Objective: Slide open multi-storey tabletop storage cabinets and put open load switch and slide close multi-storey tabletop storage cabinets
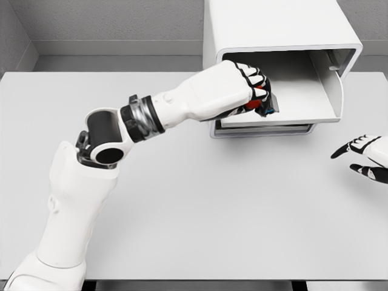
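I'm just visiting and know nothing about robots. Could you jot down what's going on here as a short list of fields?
surface: white table
cabinet: white cabinet at the table's far side, its drawer slid open
left hand: left hand reaching into the drawer, fingers curled around the switch
switch: small red and dark switch, held over the drawer's left part
right hand: right hand at the right edge, above the table, fingers spread, holding nothing
stage: drawer open, switch not yet let go

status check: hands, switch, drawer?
Left robot hand shut on load switch, over the open drawer of the cabinet. Right robot hand open, idle at right edge. Nothing blocking.
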